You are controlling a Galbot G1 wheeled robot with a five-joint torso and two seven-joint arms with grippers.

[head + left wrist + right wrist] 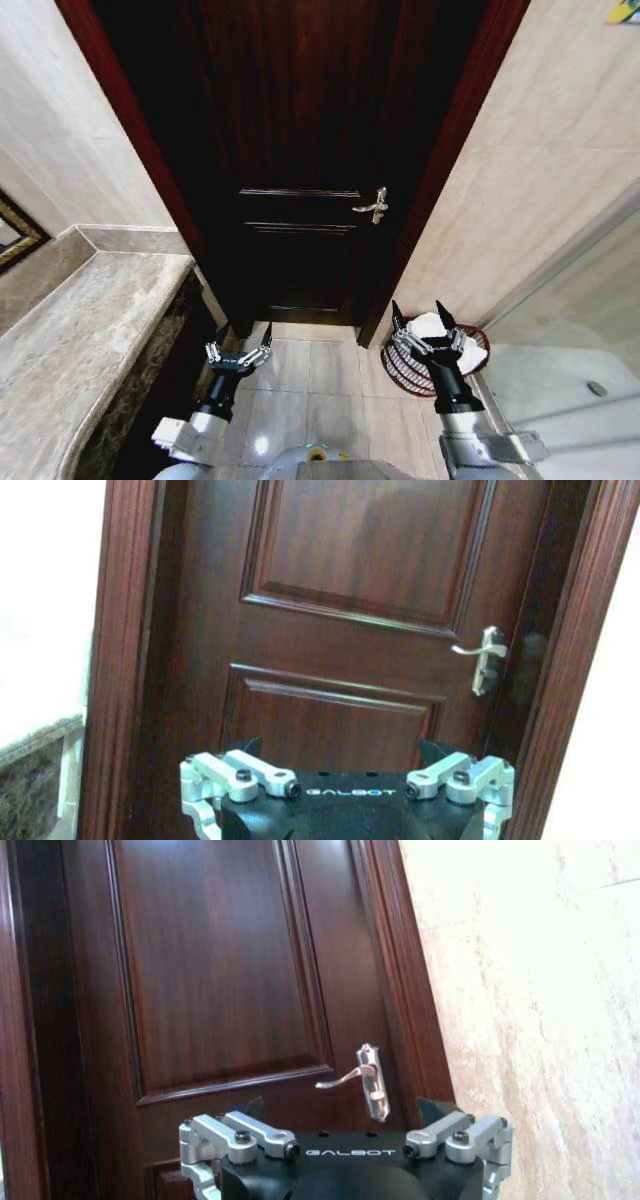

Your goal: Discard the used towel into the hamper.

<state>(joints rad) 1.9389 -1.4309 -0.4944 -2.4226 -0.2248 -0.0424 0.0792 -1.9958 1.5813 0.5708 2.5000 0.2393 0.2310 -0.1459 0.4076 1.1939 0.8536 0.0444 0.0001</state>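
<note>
— Dark panelled wooden door (300, 200) ahead, curved metal handle (372, 208), glossy pale wall tiles around. Where's the hamper (400, 365)?

— By the door frame: round ribbed basket holding white cloth (432, 325).

— Grippers?

— Left gripper (239, 340) and right gripper (424, 320) both spread, empty.

hamper (400, 368) | reddish-brown openwork | floor, right of door | towel (432, 324) apparently inside

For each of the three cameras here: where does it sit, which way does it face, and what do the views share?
Head: looks down at the floor before the dark wooden door; left gripper, right gripper above the reddish-brown openwork hamper.
Left wrist: faces the door; own gripper.
Right wrist: faces the door; own gripper.
Shared: silver lever handle.
</note>
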